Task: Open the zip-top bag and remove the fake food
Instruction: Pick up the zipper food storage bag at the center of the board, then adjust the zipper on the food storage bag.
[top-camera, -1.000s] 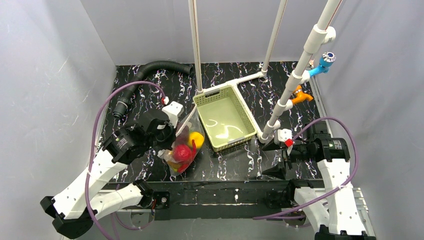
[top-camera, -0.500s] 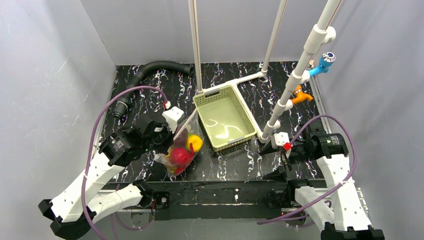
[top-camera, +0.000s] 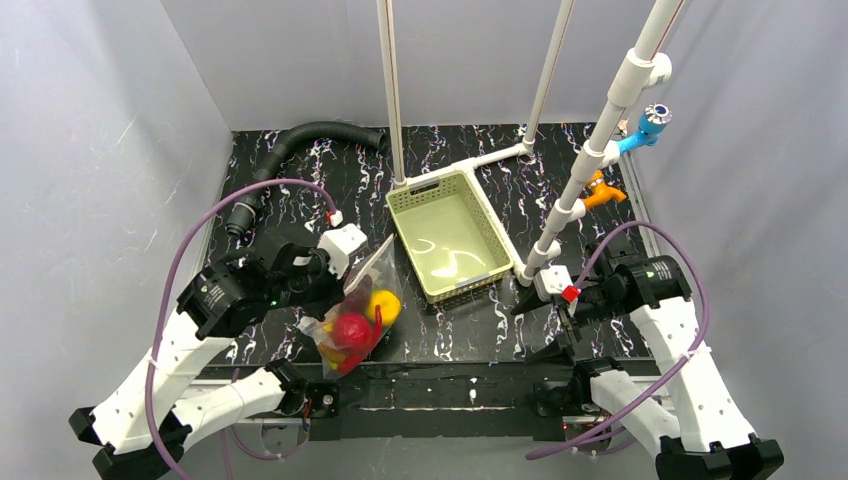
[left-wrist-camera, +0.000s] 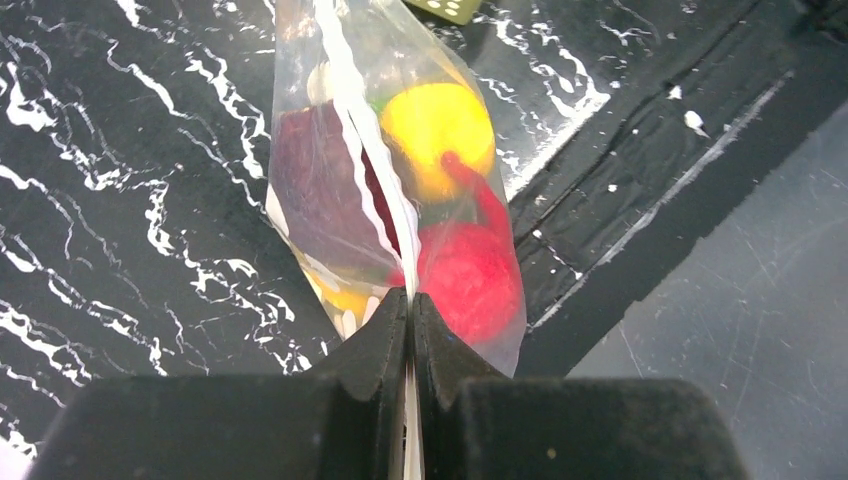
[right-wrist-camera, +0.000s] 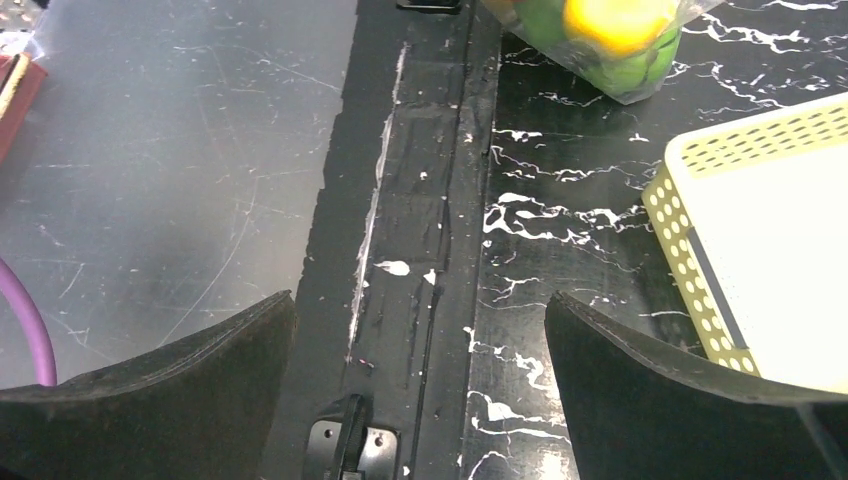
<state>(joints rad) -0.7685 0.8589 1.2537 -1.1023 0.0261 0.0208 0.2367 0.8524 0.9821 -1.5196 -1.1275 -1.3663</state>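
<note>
Left jaws tight on zip-top bag (left-wrist-camera: 395, 190), its length straight ahead.

The clear zip-top bag (top-camera: 374, 264) is at the front left of the worktop (top-camera: 470, 330), tilted. It bulges with glossy fake food (top-camera: 350, 328): dark red, bright red, yellow and green pieces.

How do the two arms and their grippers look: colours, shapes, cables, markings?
The left arm and the right arm have white links with black joints. A purple cable loops along each. The left gripper and right gripper have black, wedge-shaped fingers. A white block with a small red tag sits at the right wrist.
</note>
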